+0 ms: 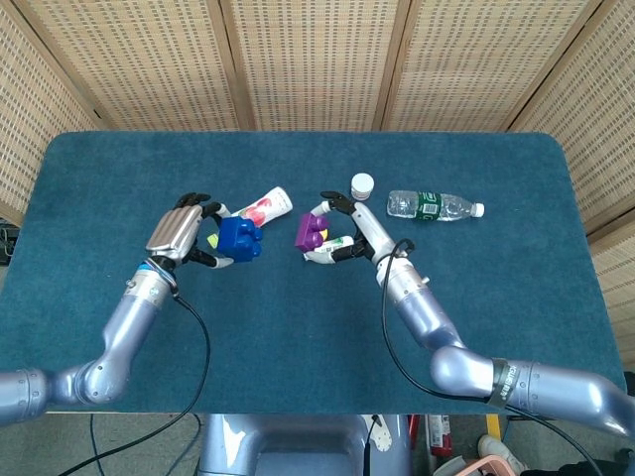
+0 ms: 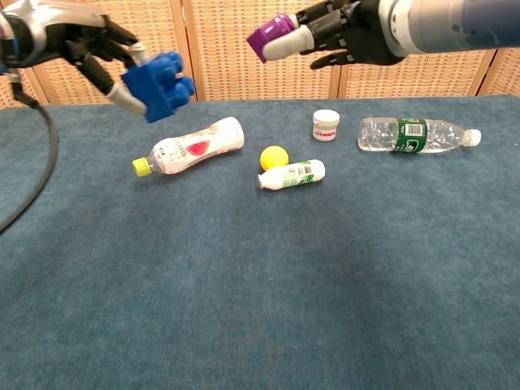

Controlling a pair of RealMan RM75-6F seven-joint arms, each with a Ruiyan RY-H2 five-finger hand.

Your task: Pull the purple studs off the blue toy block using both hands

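My left hand [image 1: 184,233] [image 2: 93,49] holds the blue toy block [image 1: 239,238] [image 2: 161,84] in the air over the left half of the table. My right hand [image 1: 347,230] [image 2: 341,32] holds the purple stud piece [image 1: 312,231] [image 2: 271,34] in the air, a clear gap to the right of the block. The two parts are separate and do not touch.
On the blue table [image 2: 260,276] lie a pink-labelled bottle with a yellow cap [image 2: 191,146], a yellow ball [image 2: 274,157], a small white bottle [image 2: 292,174], a white jar [image 2: 326,125] and a clear water bottle [image 2: 416,134]. Wicker panels stand behind.
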